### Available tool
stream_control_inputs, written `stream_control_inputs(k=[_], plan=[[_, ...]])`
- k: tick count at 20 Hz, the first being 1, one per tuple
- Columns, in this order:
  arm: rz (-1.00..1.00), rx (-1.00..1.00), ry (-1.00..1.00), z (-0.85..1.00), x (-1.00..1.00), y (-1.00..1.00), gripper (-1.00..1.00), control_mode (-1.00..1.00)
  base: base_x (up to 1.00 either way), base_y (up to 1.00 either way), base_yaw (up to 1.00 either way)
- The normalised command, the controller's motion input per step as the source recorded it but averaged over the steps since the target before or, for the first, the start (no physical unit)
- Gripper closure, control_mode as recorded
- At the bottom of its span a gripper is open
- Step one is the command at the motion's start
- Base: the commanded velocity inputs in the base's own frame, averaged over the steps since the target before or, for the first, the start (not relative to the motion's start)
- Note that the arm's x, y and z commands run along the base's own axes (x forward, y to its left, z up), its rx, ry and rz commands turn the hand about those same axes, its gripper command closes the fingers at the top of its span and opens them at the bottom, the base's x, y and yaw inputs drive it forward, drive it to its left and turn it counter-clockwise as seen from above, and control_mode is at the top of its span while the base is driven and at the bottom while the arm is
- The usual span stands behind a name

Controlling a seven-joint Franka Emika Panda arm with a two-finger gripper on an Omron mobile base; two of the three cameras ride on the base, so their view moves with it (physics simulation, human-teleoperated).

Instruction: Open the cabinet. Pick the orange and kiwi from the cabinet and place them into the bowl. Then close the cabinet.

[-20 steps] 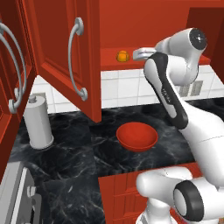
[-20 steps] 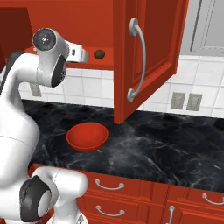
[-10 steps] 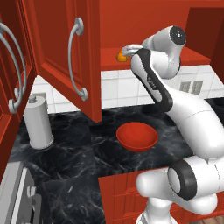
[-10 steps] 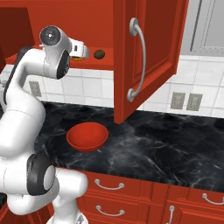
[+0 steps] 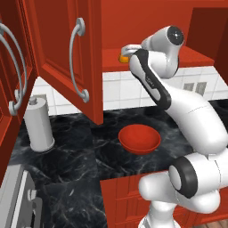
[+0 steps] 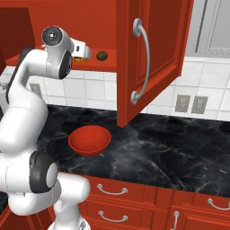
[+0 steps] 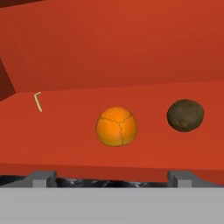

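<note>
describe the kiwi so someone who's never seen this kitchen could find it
Look up at the open red cabinet above the black counter. On its shelf lie two small fruits side by side. The kiwi is the dull brown oval one, not the bright orange ball.

One orange; one kiwi; one bowl

Arm glossy white, rounded segments; joints dark grey to black, round end caps. Bulbous white base. Tool fingertips small, dark grey, blocky.
</note>
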Motion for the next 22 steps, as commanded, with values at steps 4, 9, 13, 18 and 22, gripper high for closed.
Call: stream_control_inputs(k=[4, 9, 13, 18, 22], plan=[[0.0, 0.0, 0.0, -0.07, 0.18, 0.0, -1.0, -1.0, 0.0, 0.0, 0.0], [0.0, 0.0, 0.0, -0.01, 0.27, 0.02, -1.0, -1.0, 0.0, 0.0, 0.0], [0.0, 0.0, 0.01, -0.07, 0.43, 0.12, -1.0, -1.0, 0.0, 0.0, 0.0], [0.0, 0.0, 0.03, -0.11, 0.43, 0.08, -1.0, -1.0, 0.0, 0.0, 0.0], [0.0, 0.0, 0.01, -0.1, 0.4, 0.0, -1.0, -1.0, 0.0, 0.0, 0.0]])
